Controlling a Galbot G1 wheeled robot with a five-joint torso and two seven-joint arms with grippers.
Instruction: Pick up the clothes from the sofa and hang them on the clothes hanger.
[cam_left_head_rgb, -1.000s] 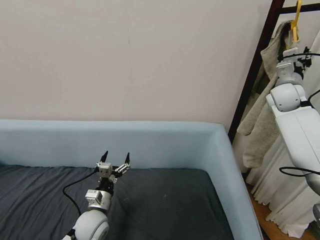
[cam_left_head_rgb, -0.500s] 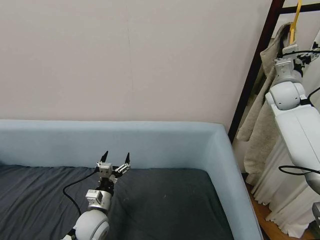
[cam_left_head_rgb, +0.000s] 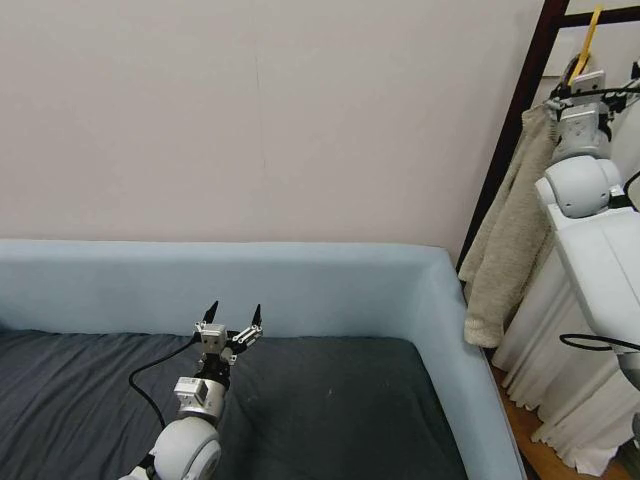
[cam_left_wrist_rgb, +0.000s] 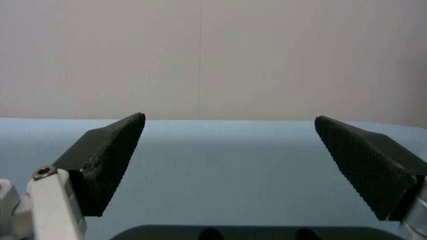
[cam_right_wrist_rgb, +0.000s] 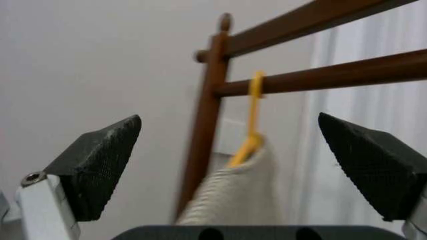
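Fingers (cam_right_wrist_rgb: 100, 160) on our right gripper (cam_right_wrist_rgb: 228, 120) are spread wide with nothing between them, up by the rack (cam_right_wrist_rgb: 207, 125). Our beige sweater (cam_left_head_rgb: 505, 240) hangs from the yellow hanger (cam_right_wrist_rgb: 255, 100) on the lower rail (cam_right_wrist_rgb: 347, 72), draping down past the sofa (cam_left_head_rgb: 300, 280) end. We reckon it's light, soft, floppy knit, so grab it at the shoulder near the hook, not the loose hem. Left gripper (cam_left_head_rgb: 231, 317) hovers wide open and empty over the sofa seat.

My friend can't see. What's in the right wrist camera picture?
A beige garment hangs from a yellow hanger hooked over a rail of the brown wooden rack. The right gripper, open and holding nothing, frames it; a white curtain hangs behind.
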